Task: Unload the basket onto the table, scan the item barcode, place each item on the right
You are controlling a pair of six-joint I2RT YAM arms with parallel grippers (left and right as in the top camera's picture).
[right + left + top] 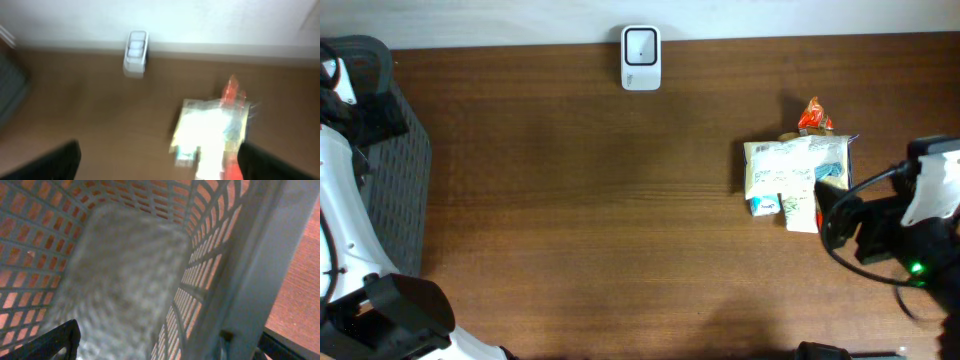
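A small pile of shiny white and blue plastic packets (795,180) lies on the right side of the brown wooden bench (570,220). A little red and orange wrapped thing (813,117) sits touching the far edge of the pile. A white boxy barcode scanner (640,58) stands at the far edge of the bench, in the middle, well apart from the packets. The right gripper (162,162) hangs just to the right of the pile, and its fingers (47,162) are spread wide with nothing between them. On the left side is a grey plastic basket with holes (405,170). The left gripper (165,347) looks down into the basket, its fingers (50,342) spread wide and holding nothing
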